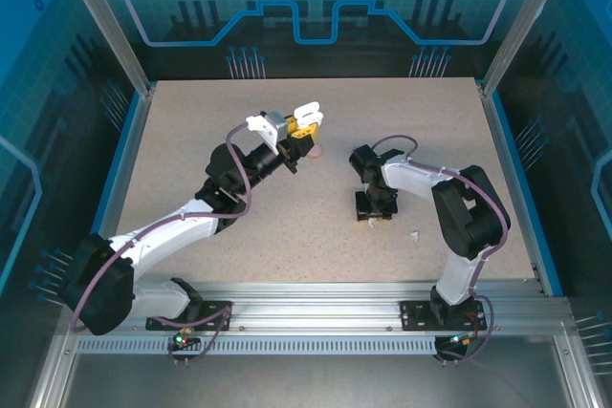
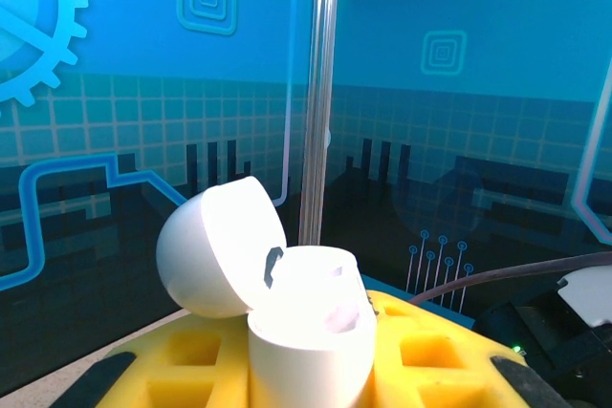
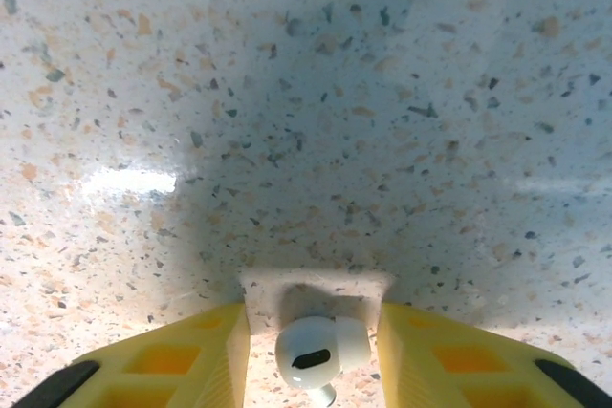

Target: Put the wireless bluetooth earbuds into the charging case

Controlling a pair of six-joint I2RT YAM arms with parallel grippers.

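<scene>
On the speckled surface, we found a white earbud lying between the right fingers, which stood apart astride it for pickup, while the left fingers clamped the open charging case aloft, evidently to receive it.

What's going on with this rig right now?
The left claw holds the white charging case up off the table, lid flipped open. The right claw is down at the table, straddling a white earbud with gaps on both sides, not yet gripping it.
</scene>
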